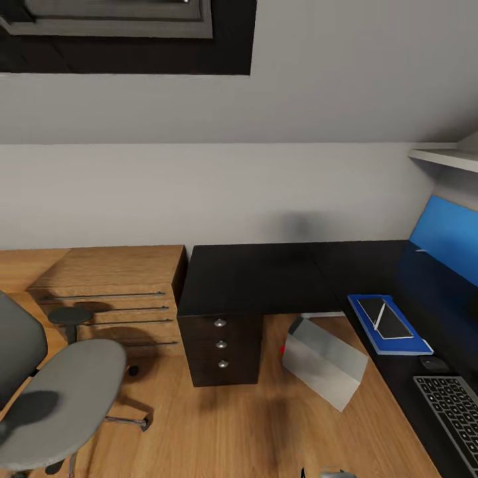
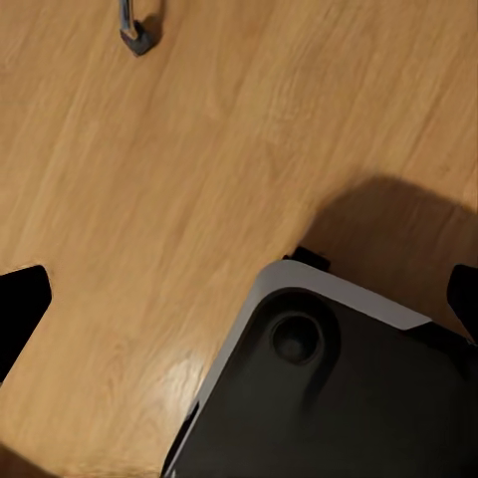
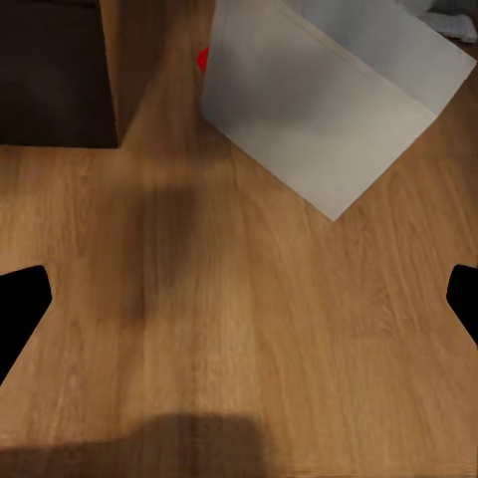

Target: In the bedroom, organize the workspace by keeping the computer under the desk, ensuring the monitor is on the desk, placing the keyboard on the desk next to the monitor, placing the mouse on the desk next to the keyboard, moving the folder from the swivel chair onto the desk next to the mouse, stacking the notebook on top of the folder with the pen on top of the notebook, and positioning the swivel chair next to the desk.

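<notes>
Head view: black desk (image 1: pixel 265 279) over wood floor (image 1: pixel 265 425); both grippers spread, empty.

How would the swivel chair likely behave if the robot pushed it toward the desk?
The swivel chair would probably roll easily: it stands on smooth wooden floor. Its seat may turn rather than travel straight. The tall back suggests a high push might tip it.

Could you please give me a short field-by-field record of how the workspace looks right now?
desk: black, L-shaped
folder: on desk, beside mouse
notebook: on folder
pen: on notebook
keyboard: on desk, near the mouse
computer: on floor, tilted, partly under desk
swivel chair: on floor, apart from desk
both end effectors: fingers spread, nothing between them
</notes>
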`<state>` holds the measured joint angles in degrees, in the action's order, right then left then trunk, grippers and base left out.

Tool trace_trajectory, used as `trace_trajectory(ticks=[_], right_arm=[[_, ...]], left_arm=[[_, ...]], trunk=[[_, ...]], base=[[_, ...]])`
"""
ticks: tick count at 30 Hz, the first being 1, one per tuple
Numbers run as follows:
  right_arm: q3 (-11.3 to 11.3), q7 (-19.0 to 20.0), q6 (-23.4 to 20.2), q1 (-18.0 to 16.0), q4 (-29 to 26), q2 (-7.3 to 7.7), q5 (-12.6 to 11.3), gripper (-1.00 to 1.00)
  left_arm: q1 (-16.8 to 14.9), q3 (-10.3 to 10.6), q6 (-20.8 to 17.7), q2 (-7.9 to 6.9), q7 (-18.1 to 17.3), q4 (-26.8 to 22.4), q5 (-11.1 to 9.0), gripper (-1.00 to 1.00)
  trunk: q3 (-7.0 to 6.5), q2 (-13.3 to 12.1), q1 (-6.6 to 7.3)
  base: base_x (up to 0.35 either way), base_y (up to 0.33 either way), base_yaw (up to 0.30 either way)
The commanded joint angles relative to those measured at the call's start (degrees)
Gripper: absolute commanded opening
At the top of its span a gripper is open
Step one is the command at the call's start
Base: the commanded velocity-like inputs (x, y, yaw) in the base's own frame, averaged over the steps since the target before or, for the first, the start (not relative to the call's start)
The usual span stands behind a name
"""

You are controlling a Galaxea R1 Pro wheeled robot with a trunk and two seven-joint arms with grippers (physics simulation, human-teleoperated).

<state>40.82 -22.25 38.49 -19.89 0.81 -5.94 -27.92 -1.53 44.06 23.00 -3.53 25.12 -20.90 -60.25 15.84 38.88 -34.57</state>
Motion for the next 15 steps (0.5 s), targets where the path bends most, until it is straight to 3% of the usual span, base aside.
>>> trace_trajectory(ticks=[1,10,15], right_arm=[[0.6,-0.3,0.4,0.3,0.1,-0.04,-0.2,1.00],[0.6,-0.3,1.2,1.3,0.1,0.03,-0.1,1.00],[0.6,-0.4,2.9,2.7,0.2,0.44,-0.1,1.00]], left_arm=[[-0.1,0.5,0.2,-0.06,0.4,-0.1,-0.4,1.00],[-0.1,0.5,0.3,-0.07,0.4,-0.1,-0.4,1.00],[-0.1,0.4,0.3,-0.45,0.5,-0.1,-0.5,1.00]], trunk=[[-0.11,-0.3,0.23],[-1.73,-4.0,2.21],[-2.63,-6.0,3.31]], base=[[-0.258,0.000,0.269],[-0.312,0.000,0.258],[-0.128,0.000,0.221]])
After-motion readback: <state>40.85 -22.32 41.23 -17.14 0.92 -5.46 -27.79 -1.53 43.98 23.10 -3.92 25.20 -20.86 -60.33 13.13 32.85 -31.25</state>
